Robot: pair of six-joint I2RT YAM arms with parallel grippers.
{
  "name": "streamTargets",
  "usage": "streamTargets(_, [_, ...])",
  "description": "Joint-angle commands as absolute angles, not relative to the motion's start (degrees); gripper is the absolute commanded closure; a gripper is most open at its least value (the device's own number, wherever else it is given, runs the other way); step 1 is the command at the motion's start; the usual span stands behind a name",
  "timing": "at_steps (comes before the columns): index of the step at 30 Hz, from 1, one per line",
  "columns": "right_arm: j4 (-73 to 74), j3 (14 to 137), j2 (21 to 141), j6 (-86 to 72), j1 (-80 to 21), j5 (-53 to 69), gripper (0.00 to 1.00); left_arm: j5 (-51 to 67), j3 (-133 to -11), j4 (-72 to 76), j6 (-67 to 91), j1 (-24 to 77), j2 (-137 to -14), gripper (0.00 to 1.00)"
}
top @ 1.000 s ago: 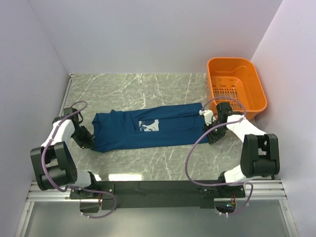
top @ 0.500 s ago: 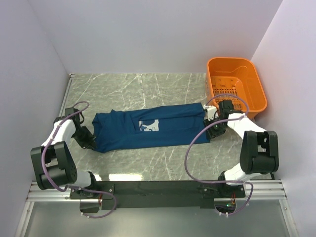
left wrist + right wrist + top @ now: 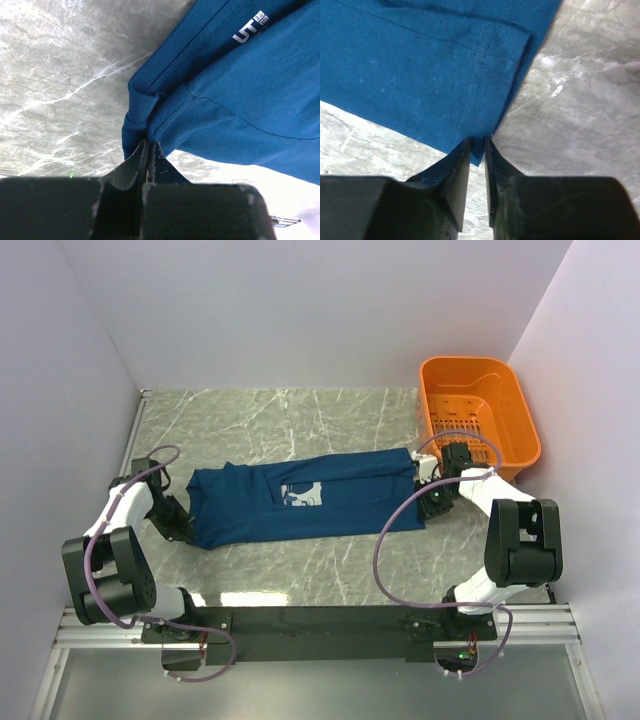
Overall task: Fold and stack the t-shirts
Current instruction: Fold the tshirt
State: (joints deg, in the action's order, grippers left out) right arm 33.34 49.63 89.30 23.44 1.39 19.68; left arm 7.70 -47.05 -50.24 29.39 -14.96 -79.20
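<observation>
T-shirt [image 3: 250, 85] navy, white "UT" sleeve mark [image 3: 248, 31], pale chest print [image 3: 301, 495]

The t-shirt [image 3: 305, 498] spans the middle of the counter [image 3: 290, 420]; bare marble lies open behind and in front of it. An orange basket [image 3: 478, 418] blocks the far right corner, just beyond the right end effector [image 3: 432, 498].

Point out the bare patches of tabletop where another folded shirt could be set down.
Free: the marble strip between the t-shirt and the back wall, left of the orange basket; also the strip between the shirt's near edge and the black base rail. Crowded: both shirt ends, where the left gripper and right gripper sit.
</observation>
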Motion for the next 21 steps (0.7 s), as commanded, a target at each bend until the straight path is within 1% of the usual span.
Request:
streamTargets(1, [32.61,50.54,89.74,23.29,1.58,21.27,0.77,7.91,-47.20,-50.01,29.00,-14.85,-77.08,0.99])
streamTargets(3, [32.87,50.19,89.47,23.55,1.58,21.09,0.80,7.82,-47.20,-50.01,29.00,-14.85,-76.73,1.00])
streamTargets(4, [33.05,50.01,89.30,23.64,1.58,21.01,0.83,7.74,-47.20,-50.01,29.09,-14.77,-76.47,0.99])
streamTargets(5, [33.05,49.92,89.12,23.73,1.50,20.92,0.89,7.65,-47.11,-50.10,29.09,-14.85,-76.38,1.00])
streamTargets(6, [33.13,49.66,88.51,23.82,1.58,20.92,0.91,7.56,-47.20,-50.18,29.09,-14.85,-76.20,1.00])
streamTargets(8, [33.22,49.31,87.81,23.91,1.67,20.39,0.98,7.12,-47.11,-50.45,29.35,-14.85,-75.76,1.00])
streamTargets(9, [33.14,48.78,86.58,23.91,1.67,20.04,1.00,6.77,-47.28,-50.54,29.44,-14.85,-75.33,1.00])
streamTargets(13, [33.57,47.38,82.45,24.87,2.11,17.76,1.00,4.14,-47.81,-51.76,30.50,-14.77,-72.87,1.00])
streamTargets(21, [34.89,44.83,76.30,26.81,3.51,15.12,1.00,2.72,-50.18,-55.63,31.03,-14.85,-69.61,1.00])
